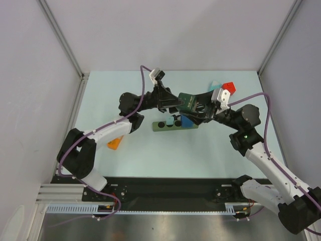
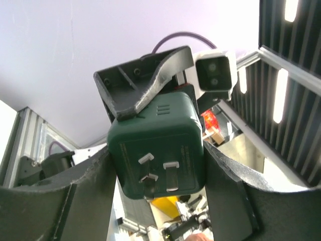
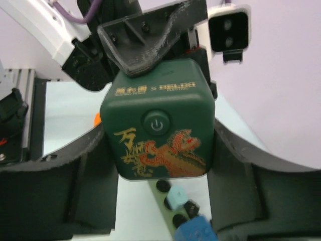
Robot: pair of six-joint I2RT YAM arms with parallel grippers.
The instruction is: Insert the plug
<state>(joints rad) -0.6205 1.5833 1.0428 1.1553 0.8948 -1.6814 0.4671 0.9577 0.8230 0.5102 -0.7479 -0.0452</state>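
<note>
One plug between left hand, right hand, strip holding blocks

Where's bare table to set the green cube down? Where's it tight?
Free: near half of the table, between the dark strip and the arm bases, right of the orange block; also the far-left corner. Crowded: centre, where left end effector and right end effector hold the green cube over the strip; far right, by the red block.

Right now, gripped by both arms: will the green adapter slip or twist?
The green cube adapter looks rigid: hard moulded shell. Smooth, rounded faces may let it twist under a pinch. Probably dense for its size; its prongs could snag.
</note>
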